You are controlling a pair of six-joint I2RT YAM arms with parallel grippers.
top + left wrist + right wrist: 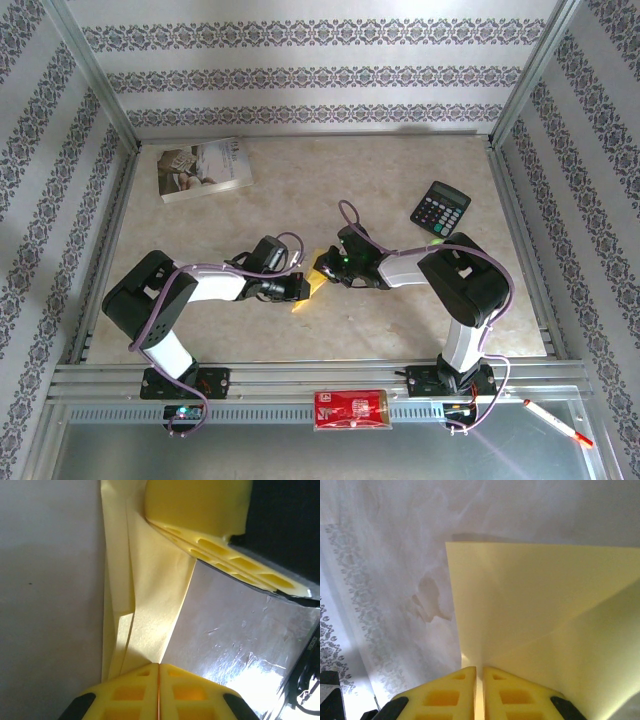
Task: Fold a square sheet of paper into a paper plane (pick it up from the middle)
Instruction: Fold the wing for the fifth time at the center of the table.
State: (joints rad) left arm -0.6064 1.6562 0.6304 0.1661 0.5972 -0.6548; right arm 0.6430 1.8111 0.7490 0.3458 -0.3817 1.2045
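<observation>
The square sheet of paper [318, 270], yellow and folded into a smaller shape, lies between my two grippers on the middle of the table. My left gripper [302, 289] is shut on its near left edge. The left wrist view has the jaws [158, 665] pressed together on the folded paper [150, 605], whose layers run up toward the right gripper's yellow fingers [200, 510]. My right gripper [330, 267] is at the other end. In the right wrist view its jaws [479, 669] are nearly together with the paper [535, 595] not yet pinched between them.
A white printed book [204, 168] lies at the back left and a black calculator [440, 208] at the back right. A red packet [350, 409] sits on the front rail between the arm bases. A pen [558, 422] lies at the front right.
</observation>
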